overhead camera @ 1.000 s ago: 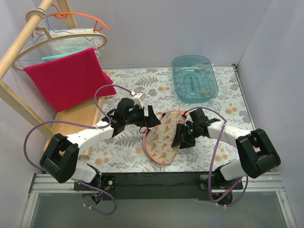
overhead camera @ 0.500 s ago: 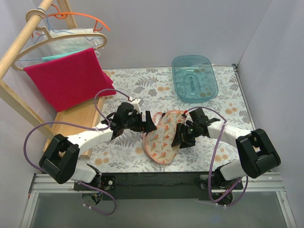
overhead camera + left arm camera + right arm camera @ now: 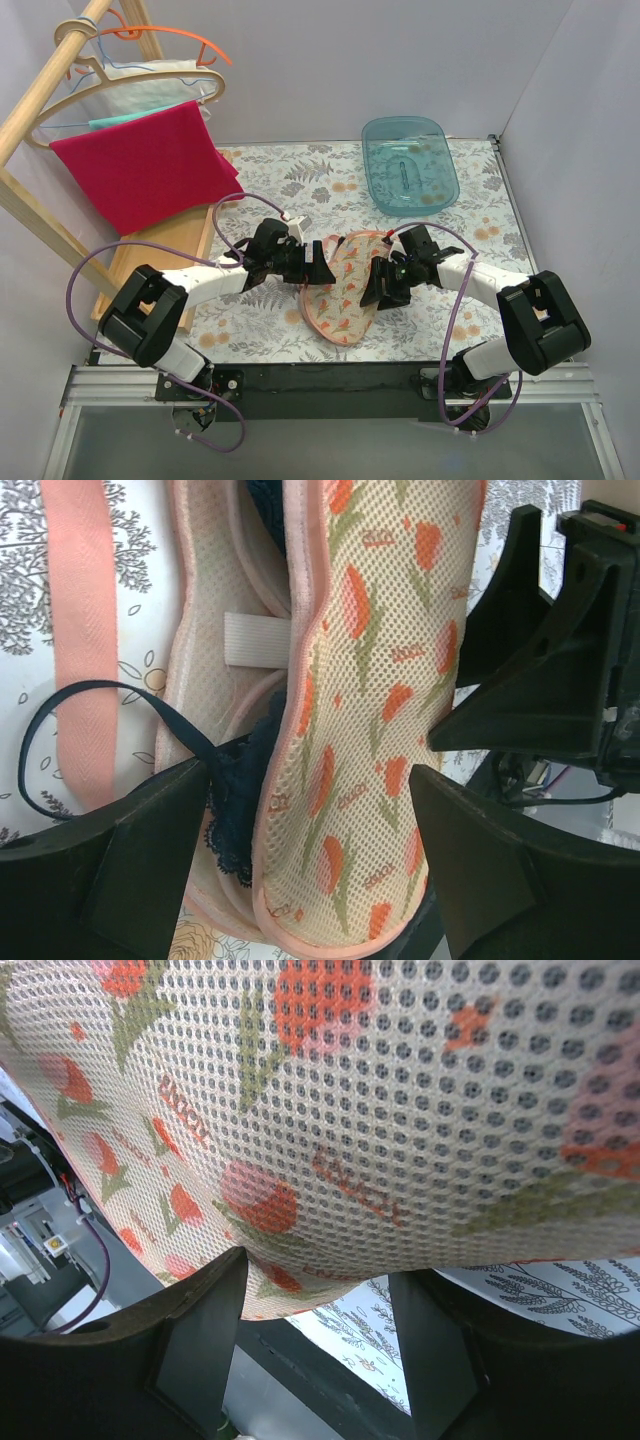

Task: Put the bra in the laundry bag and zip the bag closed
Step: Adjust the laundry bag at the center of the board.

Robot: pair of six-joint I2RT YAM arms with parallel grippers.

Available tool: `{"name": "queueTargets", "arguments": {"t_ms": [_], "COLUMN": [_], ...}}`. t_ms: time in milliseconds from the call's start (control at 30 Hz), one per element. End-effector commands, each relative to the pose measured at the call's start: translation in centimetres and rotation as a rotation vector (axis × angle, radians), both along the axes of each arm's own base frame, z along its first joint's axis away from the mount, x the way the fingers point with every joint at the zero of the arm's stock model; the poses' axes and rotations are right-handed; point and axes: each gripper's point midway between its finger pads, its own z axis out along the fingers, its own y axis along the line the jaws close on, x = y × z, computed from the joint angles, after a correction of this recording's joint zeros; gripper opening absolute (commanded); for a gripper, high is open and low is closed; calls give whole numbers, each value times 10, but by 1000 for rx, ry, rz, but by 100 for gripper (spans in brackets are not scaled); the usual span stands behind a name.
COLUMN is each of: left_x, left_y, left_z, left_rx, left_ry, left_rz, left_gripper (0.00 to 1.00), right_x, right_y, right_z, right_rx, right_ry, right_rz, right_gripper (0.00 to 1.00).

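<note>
Laundry bag (image 3: 343, 290): we find it lying on the patterned counter (image 3: 270, 170) between the two arms. Its flowered mesh flap is raised and the zip is open on the side facing the left arm. A pink loop (image 3: 85, 630) lies beside it on the counter.

Bra (image 3: 238, 805): we see its dark lace tucked inside the bag's opening, under the flap. One thin strap (image 3: 95, 695) loops out over the counter.

Left fingers (image 3: 140, 860): we note them spread wide either side of one end of the bag, gripping nothing. The strap runs down to one of them.

Right fingers (image 3: 190, 1345): we record them partly apart at the bag's right edge, with the mesh just beyond their tips. We cannot tell whether they touch it.

Also present: a teal tub (image 3: 410, 165) at the back right, well apart from the bag, and a red towel (image 3: 140, 165) hanging on a wooden rack (image 3: 165, 255) at the left
</note>
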Motion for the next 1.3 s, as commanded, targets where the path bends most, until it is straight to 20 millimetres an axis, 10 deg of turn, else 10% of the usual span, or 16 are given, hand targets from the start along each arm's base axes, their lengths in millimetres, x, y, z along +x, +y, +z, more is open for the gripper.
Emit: {"name": "queueTargets", "arguments": {"t_ms": [0,800,1267], "left_x": [-4,-63,-32], "left_y": [-13,-59,-45], "left_z": [23,48,26], "left_rx": [-82,-395,-170], "left_ry": [-29,180,75], "left_rz": [-50,-412,-244], "left_gripper": [80,59,79], "right_x": [12,15,15], "right_y": [7,18,15], "right_z": [12,14,10], "right_rx": [26,34,4], "right_ry": [-49,-51,-49], "right_rz": [16,38,26], "right_gripper": [67,67,66]}}
